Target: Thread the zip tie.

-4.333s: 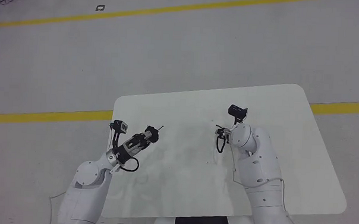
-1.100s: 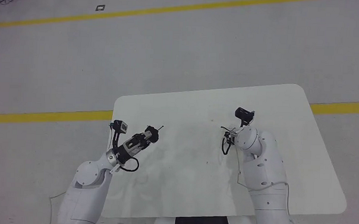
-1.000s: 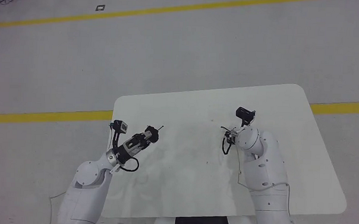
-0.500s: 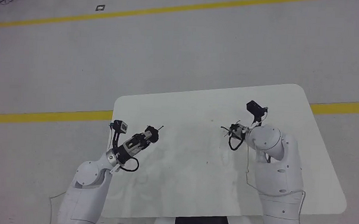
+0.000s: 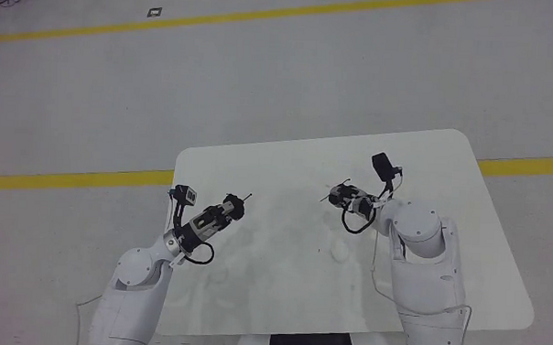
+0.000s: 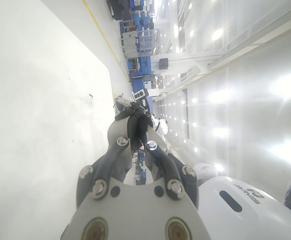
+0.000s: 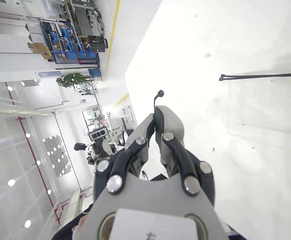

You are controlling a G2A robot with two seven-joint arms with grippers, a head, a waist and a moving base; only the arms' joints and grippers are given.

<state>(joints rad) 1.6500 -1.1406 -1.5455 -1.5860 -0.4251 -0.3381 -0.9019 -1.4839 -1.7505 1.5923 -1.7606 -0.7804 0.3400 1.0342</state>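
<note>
White table (image 5: 459,179) lies under both arms. The left gripper (image 5: 233,206) is over the table's left part, near that edge. The right gripper (image 5: 338,198) is over the middle of the table, well apart from the left one and pointing toward it. Right jaws are closed flat on a zip tie (image 7: 159,94), whose small square head pokes out past the fingertips above the tabletop. Left jaws are also closed, pinching a black strip (image 6: 121,116) with a short end sticking out. It is probably the tail to be fed in, but I cannot tell if it belongs to the same tie. Another thin dark line (image 7: 250,76) shows against the table beyond the right gripper. Progress, as judged: both ends are gripped and roughly facing. Still to do: closing the gap, lining up tail and head, and pushing through.
</note>
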